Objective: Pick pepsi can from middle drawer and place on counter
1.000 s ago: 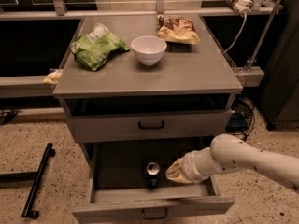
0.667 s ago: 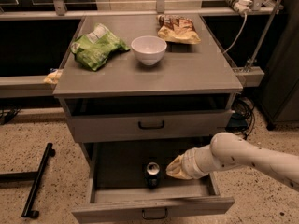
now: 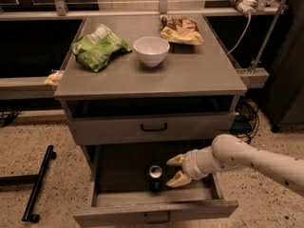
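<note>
Can: the pepsi can (image 3: 155, 177) stands upright in the lower middle of the frame, on the floor of the open drawer near its front wall, silver top facing up.

Drawer: the middle drawer (image 3: 122, 171) is pulled well out at the bottom of the frame; nothing else shows inside it. The closed drawer front (image 3: 154, 127) sits just above.

Gripper: the gripper (image 3: 173, 170) is inside the drawer, just right of the can, coming in sideways on the white arm (image 3: 247, 158) from the lower right. Its two fingers (image 3: 175, 160) are spread apart, one toward the back of the drawer and one toward the front, with their tips near the can's side. I cannot tell whether either tip is touching it.

Step in hand: by my reading, the approach to the grasp, with nothing held yet.

Doing it well: slide left until the can sits fully between the fingers, keeping both tips off it so it does not tip or skid. Close on the middle of the body, not the rim. Lift straight up only as far as the drawer walls require, then draw out toward the bottom of the frame, since the closed drawer front overhangs the back of the tray.

Counter: the counter (image 3: 199, 72) fills the upper middle of the frame. A white bowl (image 3: 151, 50) sits at centre, a green bag (image 3: 97, 47) at upper left and a brown snack bag (image 3: 181, 30) at the back. The bare right half looks the easiest place to set the can.
</note>
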You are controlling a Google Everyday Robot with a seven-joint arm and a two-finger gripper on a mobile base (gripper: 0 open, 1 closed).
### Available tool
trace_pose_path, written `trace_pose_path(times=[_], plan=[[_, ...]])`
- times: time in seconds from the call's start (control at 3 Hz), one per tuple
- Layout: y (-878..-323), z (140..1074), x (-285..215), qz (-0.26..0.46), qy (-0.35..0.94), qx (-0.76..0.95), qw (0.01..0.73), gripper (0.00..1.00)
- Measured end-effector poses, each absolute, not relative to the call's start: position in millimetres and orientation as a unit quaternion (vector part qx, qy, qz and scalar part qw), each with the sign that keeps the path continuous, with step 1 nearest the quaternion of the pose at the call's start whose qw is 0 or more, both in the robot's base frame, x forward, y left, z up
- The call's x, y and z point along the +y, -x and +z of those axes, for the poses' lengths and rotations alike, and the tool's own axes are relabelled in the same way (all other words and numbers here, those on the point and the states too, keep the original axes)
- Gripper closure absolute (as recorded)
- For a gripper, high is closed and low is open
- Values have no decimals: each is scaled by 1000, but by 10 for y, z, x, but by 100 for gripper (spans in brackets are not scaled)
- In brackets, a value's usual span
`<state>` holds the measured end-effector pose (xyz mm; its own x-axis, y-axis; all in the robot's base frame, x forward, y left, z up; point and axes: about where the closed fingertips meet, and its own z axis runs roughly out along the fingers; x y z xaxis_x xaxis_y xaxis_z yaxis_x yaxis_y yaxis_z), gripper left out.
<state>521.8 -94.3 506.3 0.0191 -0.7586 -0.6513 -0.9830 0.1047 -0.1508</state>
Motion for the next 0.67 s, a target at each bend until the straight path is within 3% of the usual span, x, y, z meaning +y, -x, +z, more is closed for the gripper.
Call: trace_pose_path(times=[0.33,0.67], plan=[[-5303,4985,-882,191,646,667,319,29],[-5402,4886,-787,199,650,654,333,30]])
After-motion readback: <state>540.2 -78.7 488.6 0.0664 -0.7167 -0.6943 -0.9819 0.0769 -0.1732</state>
